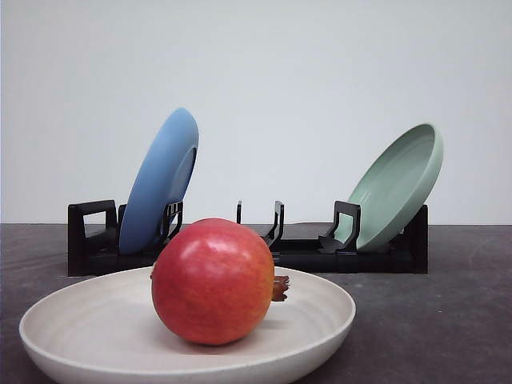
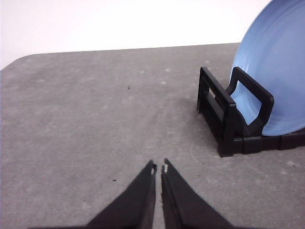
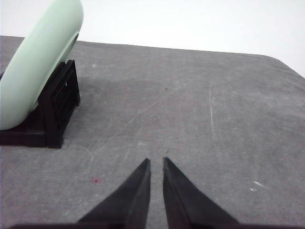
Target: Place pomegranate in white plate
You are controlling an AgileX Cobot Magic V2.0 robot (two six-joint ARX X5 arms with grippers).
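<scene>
Nearest the front camera lay the wide, shallow cream-white round plate (image 1: 72, 332), and the round red pomegranate with its orange blush (image 1: 213, 281) sat inside it, resting on the plate's floor with its small brown crown pointing toward my right. By my judgement the placing itself was done, since the fruit stood free in the plate with neither of my hands on it.

Going left to right behind it, the blue plate (image 1: 162, 180) leaned in the black slotted rack (image 1: 90, 240), the middle slots stood bare, and the pale green plate (image 1: 398, 184) leaned at the far right end.

My left gripper (image 2: 159, 168) hung over the grey table (image 2: 86, 119) near the rack's blue end, jaws nearly closed with nothing between them. My right gripper (image 3: 156, 161) hung near the green end, jaws likewise narrow and bare.

What remained, as I judged it, was only to keep both arms clear and not knock the plate
</scene>
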